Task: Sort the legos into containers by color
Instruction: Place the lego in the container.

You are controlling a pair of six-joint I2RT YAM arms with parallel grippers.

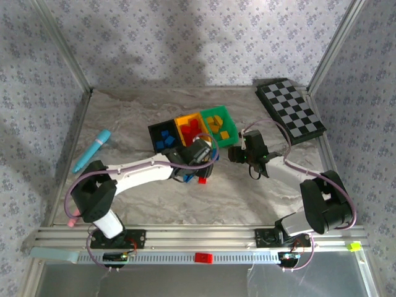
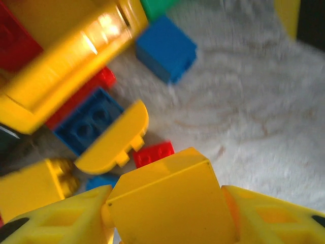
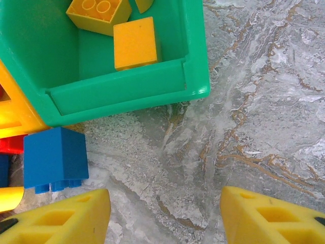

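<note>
My left gripper (image 2: pixel 166 216) is shut on a yellow lego (image 2: pixel 167 185), which sits square between the two fingers. Beyond it lie loose legos: a small red one (image 2: pixel 153 153), a yellow half-round piece (image 2: pixel 114 138), a flat blue one (image 2: pixel 86 124) and a blue block (image 2: pixel 165 48). The black (image 1: pixel 162 136), yellow (image 1: pixel 189 127) and green (image 1: pixel 220 125) containers stand side by side, with the left gripper (image 1: pixel 197 153) just in front of them. The right gripper (image 3: pixel 165 218) is open over bare table, near the green container (image 3: pixel 127 94), which holds yellow legos (image 3: pixel 134 43). A blue lego (image 3: pixel 55 157) lies to its left.
A cyan marker pen (image 1: pixel 93 150) lies at the left of the marble table. A black-and-grey checkerboard (image 1: pixel 291 110) lies at the back right. One red lego (image 1: pixel 202 180) lies under the left arm's wrist. Metal frame posts border the table's sides.
</note>
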